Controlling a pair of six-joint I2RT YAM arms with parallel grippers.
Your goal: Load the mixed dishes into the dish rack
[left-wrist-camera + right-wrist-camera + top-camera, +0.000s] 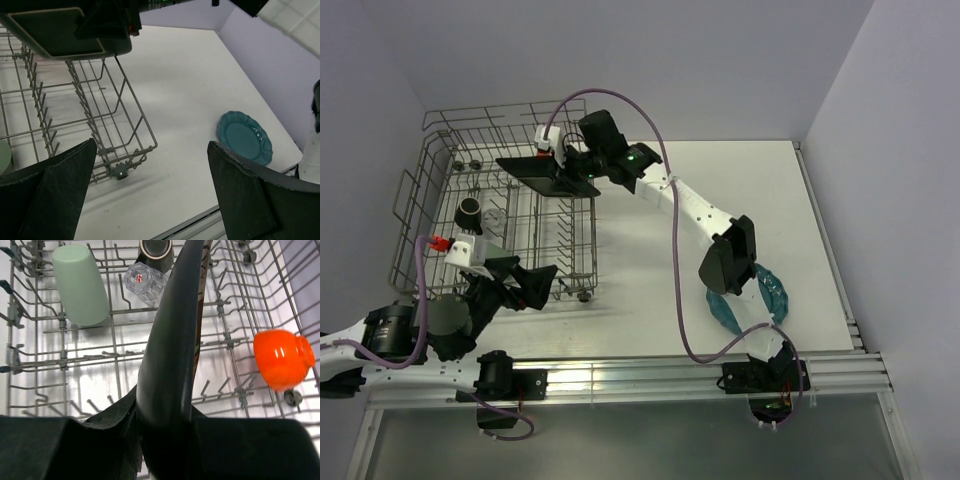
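Since it seemingly must slot upright between the tines, the black plate hangs over the rack at upper left, clenched by the right fingers, while the left fingers gape, released.

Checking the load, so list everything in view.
rack: 1, grey wire, table's left
black plate: 1, black, held over rack
cup: 1, pale green, in rack
glass: 1, clear, in rack beside cup
mug: 1, dark, in rack by glass
bowl: 1, orange, in rack
teal plate: 1, teal, on table near right arm's base
table: 1, white
left gripper: 1, black, open, by rack's near corner
right gripper: 1, black, shut on black plate
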